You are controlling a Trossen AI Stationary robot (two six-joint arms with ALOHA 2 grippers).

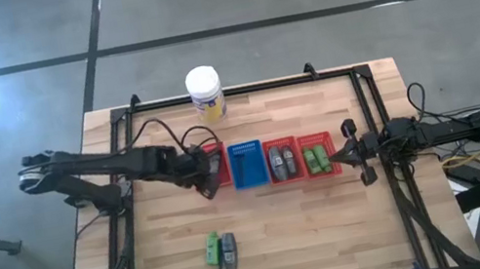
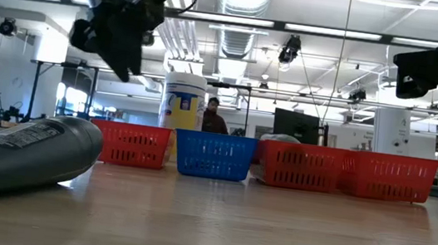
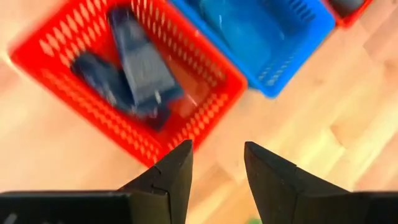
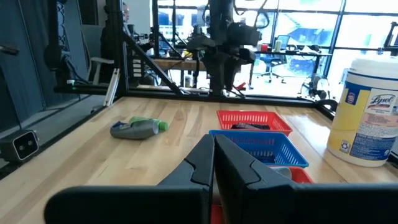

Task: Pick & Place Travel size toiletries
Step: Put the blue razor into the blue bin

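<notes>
Two small toiletries lie side by side on the table near its front edge: a green tube and a grey one. The grey tube fills the low view's foreground. A row of mesh baskets stands mid-table. The left red basket holds dark tubes. Another red basket holds grey tubes, and the rightmost holds green ones. My left gripper hangs open and empty in the air, just on the near side of the left red basket. My right gripper is shut and waits right of the baskets.
A large white jar with a yellow label stands behind the baskets near the far edge. The blue basket sits second from the left. A black frame rail runs around the table. Bare wood lies between the baskets and the two tubes.
</notes>
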